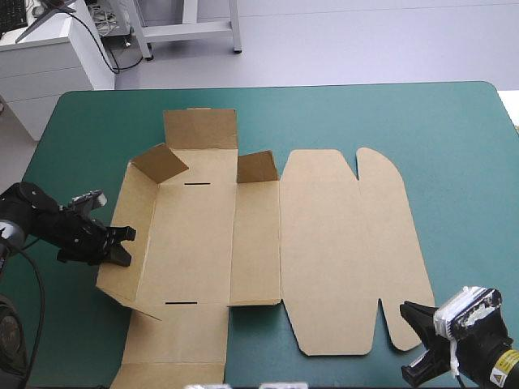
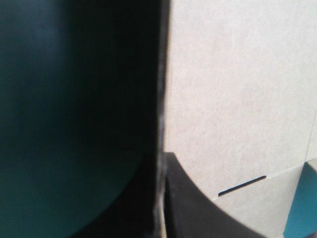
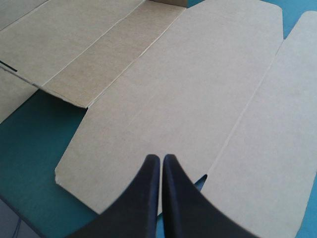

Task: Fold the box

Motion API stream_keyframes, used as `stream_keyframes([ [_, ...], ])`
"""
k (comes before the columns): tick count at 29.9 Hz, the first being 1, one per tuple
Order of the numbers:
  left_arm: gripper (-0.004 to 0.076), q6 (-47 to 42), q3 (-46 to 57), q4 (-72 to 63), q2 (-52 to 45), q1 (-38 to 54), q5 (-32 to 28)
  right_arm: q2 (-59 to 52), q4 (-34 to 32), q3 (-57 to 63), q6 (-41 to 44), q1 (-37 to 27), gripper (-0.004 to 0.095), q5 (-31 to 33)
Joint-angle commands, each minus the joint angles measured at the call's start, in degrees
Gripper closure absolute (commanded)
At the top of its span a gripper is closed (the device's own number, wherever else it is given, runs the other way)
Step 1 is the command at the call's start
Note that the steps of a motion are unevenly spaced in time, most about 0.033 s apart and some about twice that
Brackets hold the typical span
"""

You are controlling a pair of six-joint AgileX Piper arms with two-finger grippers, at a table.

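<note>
Brown cut-board box point(image 1: 203, 243) at middle of teal-green tabletop point(image 1: 462, 146), lid point(image 1: 349, 243) flat toward right edge. Left black fin-fingered gripper point(image 1: 122, 243) clamped on left wall point(image 1: 131, 215) — probably keeping it raised. Right black fin-fingered gripper point(image 3: 162, 159) clenched empty near front-right corner — idle.

Brown box point(image 1: 268, 243), cut board sheet mid-table, lid panels flat, left wall and 2 far flaps raised

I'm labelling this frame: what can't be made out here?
High view: near flap of the brown cardboard box, cut off at the bottom edge.
Left wrist view: dark shadow outside the raised wall hides half the black-fingered left claw.
Right wrist view: whether the black-fingered right claw touches the box; the claw covers the spot.
</note>
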Motion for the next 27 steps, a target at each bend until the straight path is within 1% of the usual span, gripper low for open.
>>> stream_keyframes([
  [1,0.0732,-0.34,-6.49,3.36,-1.96,-4.26,4.38,0.55,1.79,-1.49,-0.55,-0.25,0.0908,-3.32],
  [4,0.0732,-0.58,-12.12,11.09,-1.85,-11.96,4.38,0.55,2.88,-1.49,-0.55,-0.25,0.0908,-3.32],
  [8,0.0732,0.31,-18.34,23.27,-0.68,-22.37,4.38,0.55,2.52,-1.49,-0.65,-0.25,0.0908,-3.25],
  [11,0.0732,4.02,-22.52,31.96,1.01,-29.83,3.97,0.55,2.38,-1.49,-0.65,-0.25,0.0908,-3.25],
  [14,0.0732,7.10,-25.56,40.58,2.78,-35.42,2.81,0.55,2.38,-1.49,-0.65,-0.25,0.0908,-3.25],
  [18,0.0732,7.09,-27.01,51.33,4.35,-40.24,-5.64,0.55,2.15,-1.49,-1.24,-0.25,0.0908,-3.09],
  [21,0.0732,7.20,-27.01,57.56,4.97,-42.13,-14.38,0.55,2.15,-1.49,-2.11,-0.25,0.0908,-3.11],
  [25,0.0732,7.20,-27.01,61.49,4.95,-44.21,-24.30,0.55,2.15,-1.49,-1.96,-0.25,0.0908,-3.11],
  [27,0.0732,7.20,-27.01,62.59,4.95,-45.52,-27.46,0.55,2.29,-1.49,-1.96,-0.25,0.0908,-3.07],
])
